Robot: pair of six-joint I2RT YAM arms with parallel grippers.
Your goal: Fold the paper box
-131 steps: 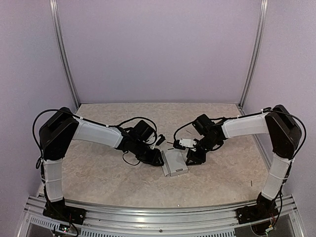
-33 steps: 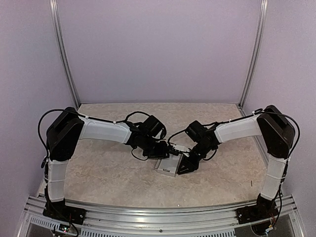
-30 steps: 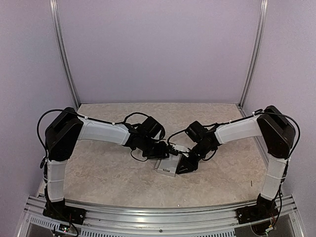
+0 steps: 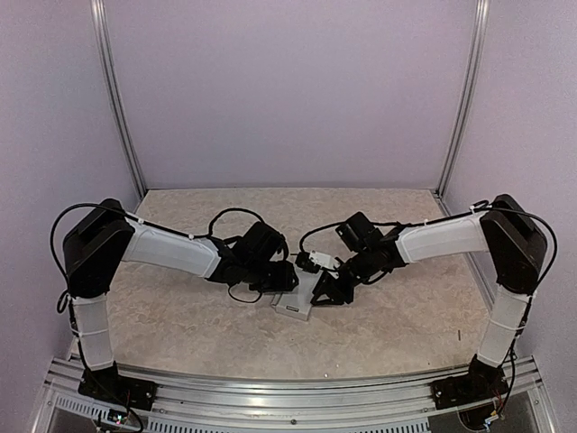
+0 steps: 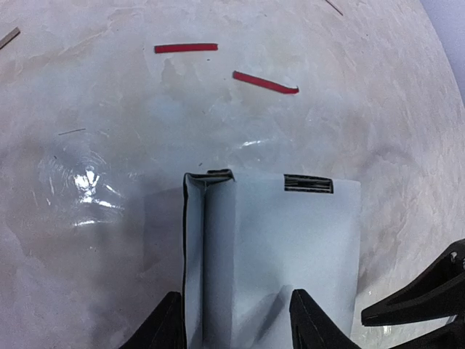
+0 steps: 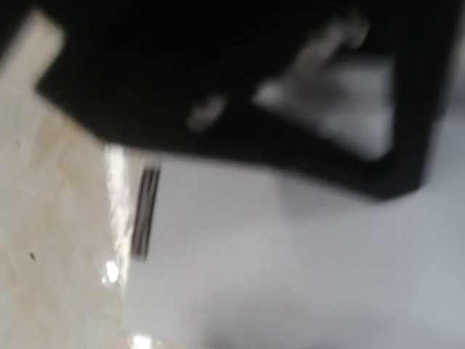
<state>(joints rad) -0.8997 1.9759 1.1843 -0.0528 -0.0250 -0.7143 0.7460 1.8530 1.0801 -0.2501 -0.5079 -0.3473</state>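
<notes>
1. Nearest, on this side of the paper box [image 4: 296,305]: an aluminium rail [image 4: 288,397] along the table's front edge.
2. At mid-table, the paper box itself: pale grey-white card, partly folded, left long side turned up into a narrow ridge, a small dark slot [image 5: 308,183] at its far edge.
3. Over the box's near left part, the left gripper [image 5: 236,305]: fingers spread, one outside the upturned ridge, the other over the flat panel; contact with the card not clear.
4. At the box's right edge, the right gripper [image 4: 325,291]: low beside the card. Wrist view too blurred to tell whether spread or pressed together.
5. Just beyond the box: two thin red strips [image 5: 186,48] lying apart on the glossy, beige marbled table [image 4: 180,325]; bare tabletop left, right and behind the box.
6. Farthest behind the box: pale lilac walls [image 4: 288,90], framed by slanting aluminium posts [image 4: 117,108].
</notes>
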